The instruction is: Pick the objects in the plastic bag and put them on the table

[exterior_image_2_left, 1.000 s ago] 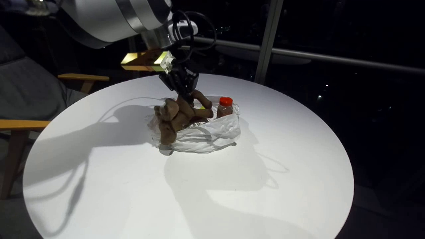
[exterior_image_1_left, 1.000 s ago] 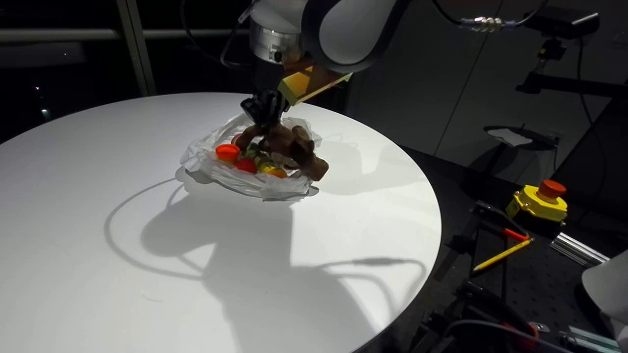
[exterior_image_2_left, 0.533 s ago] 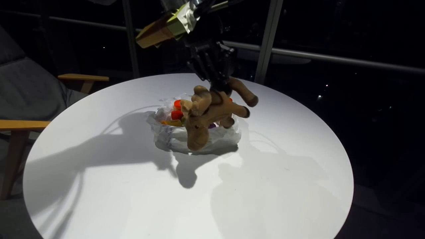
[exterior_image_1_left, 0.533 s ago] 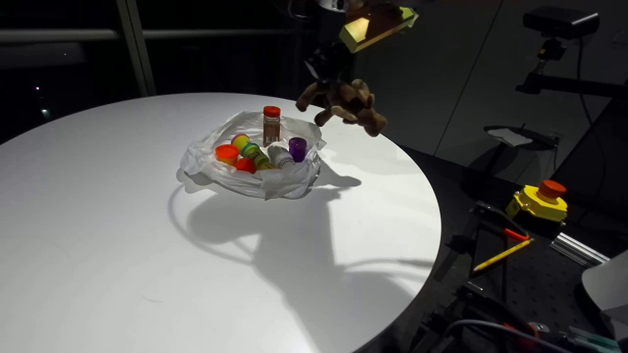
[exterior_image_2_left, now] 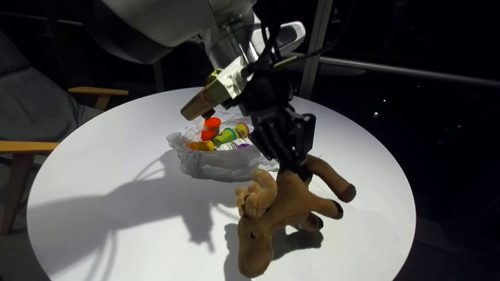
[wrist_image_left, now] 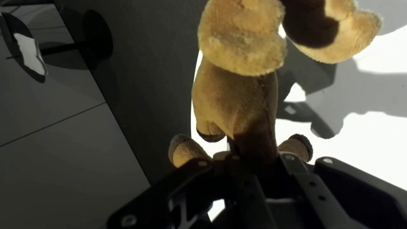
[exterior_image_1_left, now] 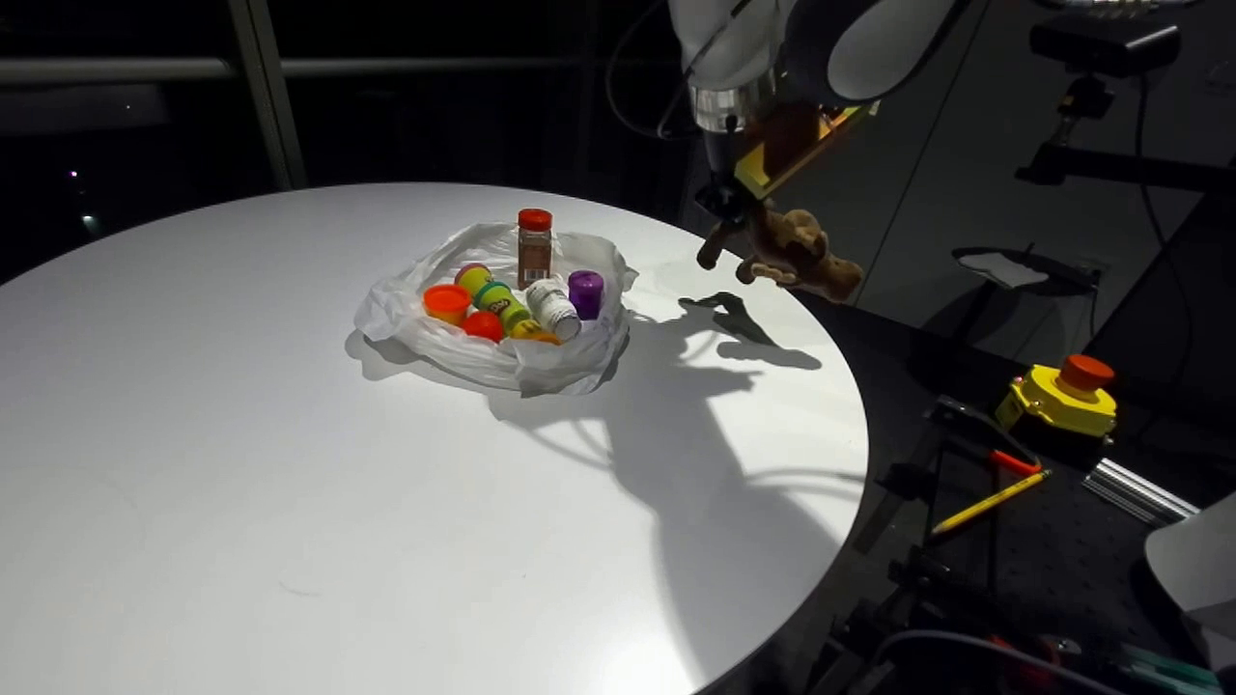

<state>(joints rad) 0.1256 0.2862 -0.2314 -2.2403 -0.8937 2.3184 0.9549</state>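
Task likely early: moose (exterior_image_2_left: 291, 200) out of bag (exterior_image_2_left: 218, 167), clamped in your fingers (wrist_image_left: 313, 187) above desk (exterior_image_1_left: 241, 483), close to edge, not yet set down. Left in bag: cans (exterior_image_1_left: 500, 304), bottle (exterior_image_1_left: 534, 253), more.

The toy moose (exterior_image_2_left: 292, 199) moved away from the bag (exterior_image_2_left: 224, 166).

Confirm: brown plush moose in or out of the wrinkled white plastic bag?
Out: in an exterior view the moose hangs from the black robot hand, apart from the bag.

Bright table (exterior_image_1_left: 241, 502) amid darkness, broad grey shadows (exterior_image_1_left: 666, 454) across it, harsh wrist-view glare.
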